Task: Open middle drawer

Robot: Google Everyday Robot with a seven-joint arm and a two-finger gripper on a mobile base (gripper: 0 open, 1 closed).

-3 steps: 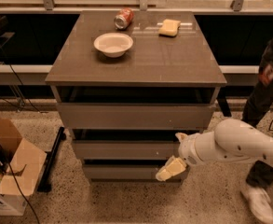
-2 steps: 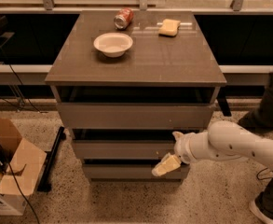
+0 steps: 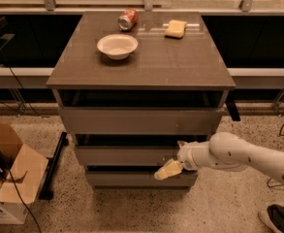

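Observation:
The cabinet has three grey-brown handleless drawer fronts stacked under its top. The middle drawer (image 3: 124, 155) is the second front, with a dark gap above it. My gripper (image 3: 168, 170) comes in from the right on a white arm (image 3: 238, 157). Its yellowish fingers (image 3: 166, 171) point left and down, lying over the lower right part of the middle drawer front and the gap above the bottom drawer (image 3: 132, 178). The top drawer (image 3: 141, 120) looks widest.
On the cabinet top (image 3: 170, 62) sit a white bowl (image 3: 117, 46), a red can on its side (image 3: 127, 19) and a yellow sponge (image 3: 175, 28). An open cardboard box (image 3: 8, 176) stands on the floor at left. A shoe (image 3: 279, 217) shows at bottom right.
The arm has moved left, carrying the gripper further across the middle drawer's front. The dark-clothed person at the right edge is still partly in view.

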